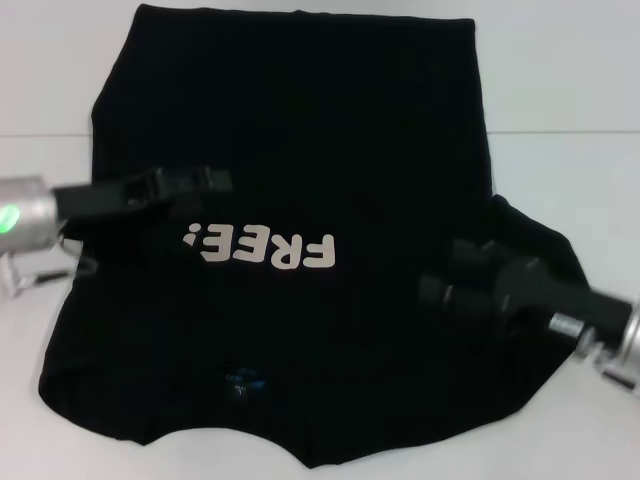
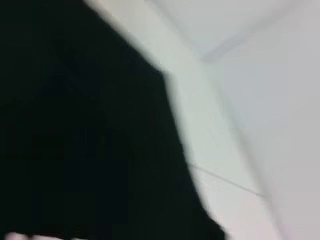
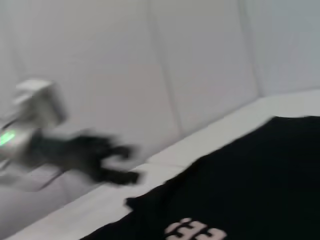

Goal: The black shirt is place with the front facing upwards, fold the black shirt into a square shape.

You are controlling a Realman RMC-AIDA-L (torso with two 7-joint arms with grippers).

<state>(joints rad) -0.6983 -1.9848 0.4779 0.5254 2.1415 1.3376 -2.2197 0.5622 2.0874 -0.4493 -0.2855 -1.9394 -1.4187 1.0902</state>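
Note:
The black shirt (image 1: 320, 120) lies spread on the white table (image 1: 560, 80), front up. Its white "FREE!" lettering (image 1: 262, 248) is in the middle and its blue neck label (image 1: 243, 380) is near the front edge. My left gripper (image 1: 222, 182) hovers over the shirt's left part, just above the lettering. In the right wrist view the left gripper (image 3: 131, 164) shows two fingers apart, holding nothing. My right gripper (image 1: 432, 290) is over the shirt's right side, by the spread sleeve (image 1: 540, 250). The shirt also shows in the left wrist view (image 2: 75, 150) and in the right wrist view (image 3: 250, 175).
White table surface (image 1: 45, 110) lies on both sides of the shirt and behind it, with a seam line (image 1: 570, 132) across it. A pale wall (image 3: 200, 60) stands behind the table. The shirt's collar edge stops short of the table's front edge.

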